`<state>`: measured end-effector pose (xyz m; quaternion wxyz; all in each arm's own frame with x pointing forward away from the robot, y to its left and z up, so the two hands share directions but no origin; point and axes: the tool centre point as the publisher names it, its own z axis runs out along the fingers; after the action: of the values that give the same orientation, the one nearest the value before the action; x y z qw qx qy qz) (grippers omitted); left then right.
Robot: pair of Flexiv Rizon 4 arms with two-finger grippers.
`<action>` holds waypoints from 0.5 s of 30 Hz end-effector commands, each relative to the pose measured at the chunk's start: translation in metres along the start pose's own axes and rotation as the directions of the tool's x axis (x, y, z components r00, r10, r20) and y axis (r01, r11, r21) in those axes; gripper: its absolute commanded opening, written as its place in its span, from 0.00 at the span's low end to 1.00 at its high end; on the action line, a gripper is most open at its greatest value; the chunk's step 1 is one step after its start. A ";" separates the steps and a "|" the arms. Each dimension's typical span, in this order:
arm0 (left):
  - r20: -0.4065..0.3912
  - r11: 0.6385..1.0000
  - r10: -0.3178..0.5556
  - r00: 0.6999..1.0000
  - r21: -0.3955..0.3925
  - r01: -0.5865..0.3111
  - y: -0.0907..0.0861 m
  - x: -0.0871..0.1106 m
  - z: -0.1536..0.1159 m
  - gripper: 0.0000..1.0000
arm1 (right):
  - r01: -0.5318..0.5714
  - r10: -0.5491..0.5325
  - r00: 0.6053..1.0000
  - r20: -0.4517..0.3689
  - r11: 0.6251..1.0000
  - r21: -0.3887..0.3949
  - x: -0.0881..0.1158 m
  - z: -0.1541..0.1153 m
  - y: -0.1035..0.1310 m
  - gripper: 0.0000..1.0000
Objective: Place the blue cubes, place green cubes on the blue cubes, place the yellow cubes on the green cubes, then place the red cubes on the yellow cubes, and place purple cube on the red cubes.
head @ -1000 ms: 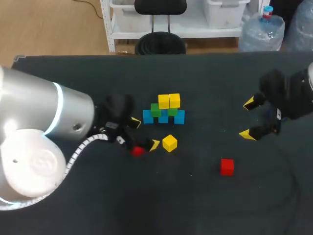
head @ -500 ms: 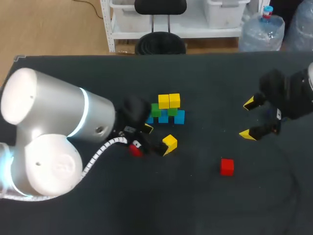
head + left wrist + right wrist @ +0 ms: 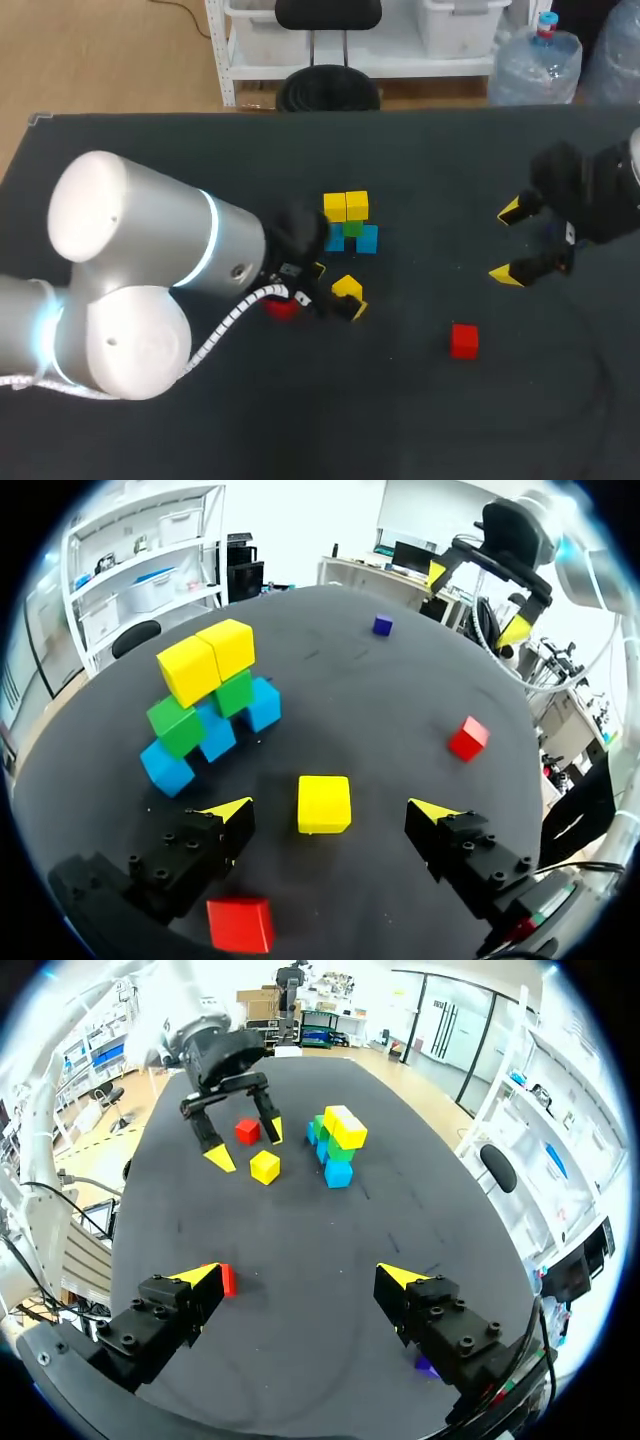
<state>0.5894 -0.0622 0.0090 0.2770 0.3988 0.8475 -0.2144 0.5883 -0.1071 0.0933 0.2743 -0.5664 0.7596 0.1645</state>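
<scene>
Head view: the tower stands about mid-table (image 3: pixel 420 400), and from here it looks roughly half built. In the left wrist view three blue cubes (image 3: pixel 165 767) make the base, two green cubes (image 3: pixel 178 725) sit on them, and two yellow cubes (image 3: pixel 207 660) sit on top of those.

A third, loose yellow cube (image 3: pixel 324 803) lies at 6 o'clock from the tower. It sits between the spread fingers of the left gripper (image 3: pixel 332 810), which are clear of it on both sides. One red cube (image 3: pixel 240 923) lies just under that gripper's near finger. The far red cube (image 3: pixel 463 340) sits well apart at 4 o'clock. The purple cube (image 3: pixel 382 625) lies out towards the right gripper (image 3: pixel 507 243), which hangs wide open and empty at 3 o'clock.

So I'd judge that the last yellow, both reds and the purple are left to place.

There is plenty of bare cloth at 12, 3 and 5 o'clock, and every cube is far from the table edges. The tight spot is around the left gripper, with the tower just ahead of it and the red cube nearly underfoot.
</scene>
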 end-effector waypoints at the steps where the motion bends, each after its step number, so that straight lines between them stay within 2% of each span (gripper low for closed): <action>1: -0.016 0.997 0.002 1.000 -0.073 -0.003 -0.002 -0.004 0.011 1.00 | 0.001 -0.001 1.000 0.003 1.000 -0.003 0.000 0.000 0.000 1.00; 8: -0.015 0.997 0.007 1.000 -0.076 -0.008 -0.002 -0.005 0.017 1.00 | 0.001 -0.001 1.000 0.003 1.000 -0.003 0.000 0.000 0.000 1.00; 10: -0.013 0.997 0.005 1.000 -0.079 -0.006 -0.002 -0.005 0.017 0.89 | 0.001 -0.001 1.000 0.003 1.000 -0.003 0.000 0.000 0.000 1.00; 15: -0.012 0.997 -0.001 1.000 -0.080 0.000 -0.002 -0.004 0.017 0.89 | 0.001 -0.001 1.000 0.003 1.000 -0.003 0.000 0.000 0.000 1.00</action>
<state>0.5963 -0.0734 -0.0007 0.2800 0.3956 0.8519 -0.1984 0.5883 -0.1071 0.0933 0.2743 -0.5664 0.7596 0.1645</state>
